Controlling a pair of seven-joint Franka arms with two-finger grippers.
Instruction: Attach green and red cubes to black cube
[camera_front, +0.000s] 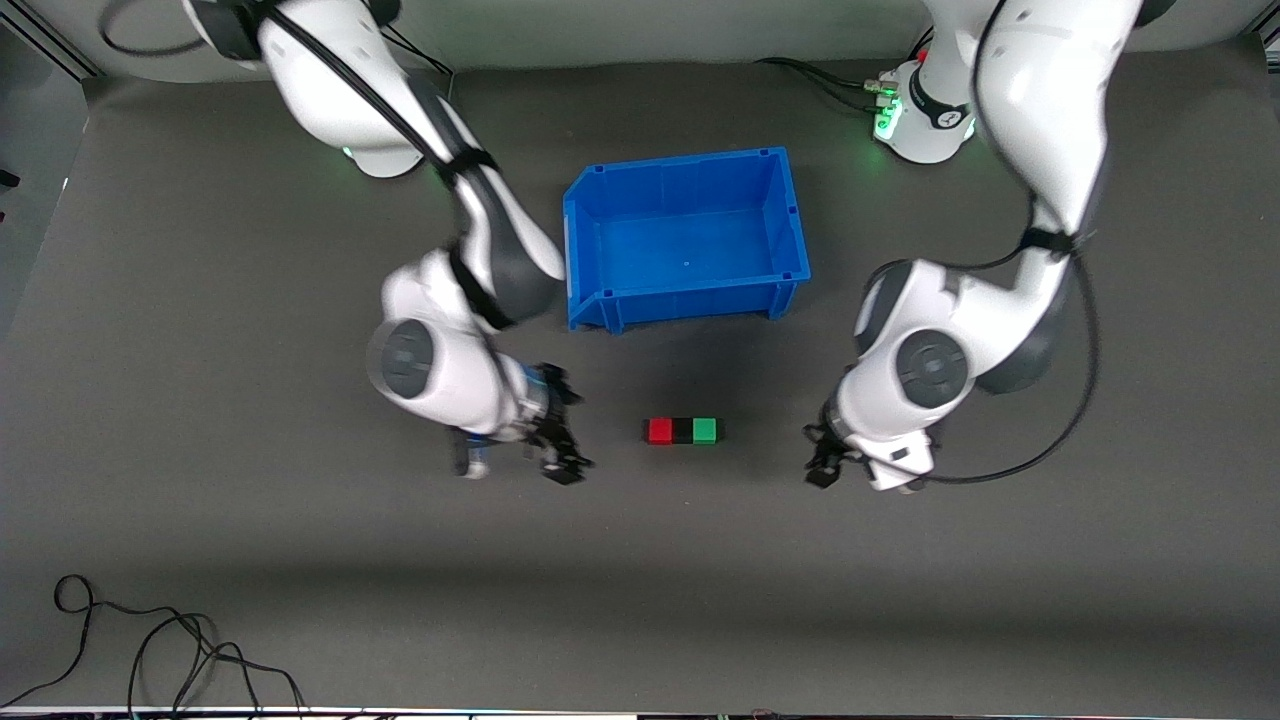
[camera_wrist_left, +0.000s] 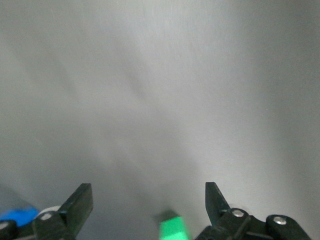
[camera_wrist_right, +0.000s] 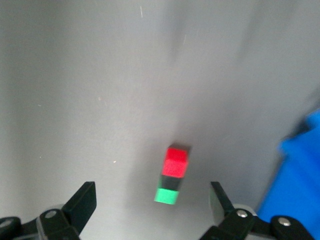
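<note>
The red cube (camera_front: 659, 430), black cube (camera_front: 682, 430) and green cube (camera_front: 705, 430) sit joined in a row nearer the camera than the bin (camera_front: 600, 250), so both empty, open grippers, left (camera_front: 826, 462) and right (camera_front: 560, 435), likely need only retreat.

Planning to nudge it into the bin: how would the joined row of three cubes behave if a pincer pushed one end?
The row, red cube, black cube, green cube, lies flat, so it would likely slide, not roll. Pushed off-centre, it may pivot or split at a joint. Both the left pincer and right pincer stand open beside it.
</note>
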